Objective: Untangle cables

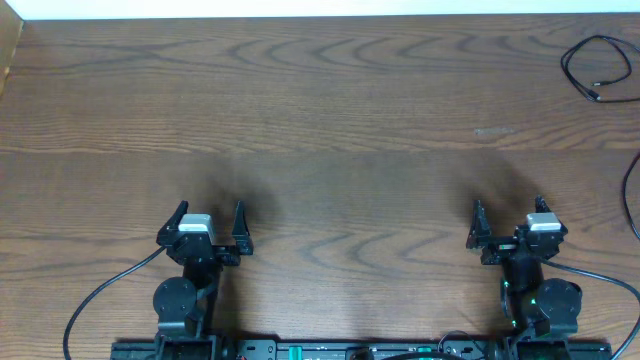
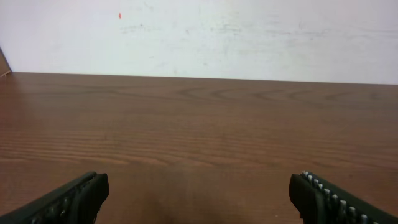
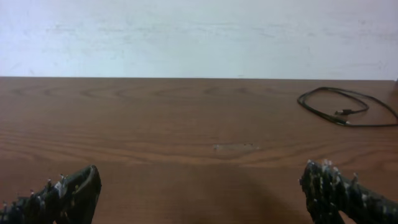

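So, both sets of fingers are spread wide with nothing in them: left gripper (image 1: pixel 210 215) and right gripper (image 1: pixel 508 210), parked at the near edge of the table (image 1: pixel 320 100). The black cable (image 1: pixel 598 72) lies in a loose loop in the far right corner, well apart from either hand, with its little plug end tucked inside the loop. I can't spot a white one anywhere.

My guess is it's light, thin and floppy, so it'll drag and slide rather than lift clean. I'd pinch the cord just behind the plug, or anywhere the loop is a single strand.

Nothing blocks the right arm's path, only a pale scuff (image 1: pixel 495 130) in the wood. Another dark cord (image 1: pixel 633 195) curves in at the right edge. I can't tell what it is, but I'd avoid snagging it.
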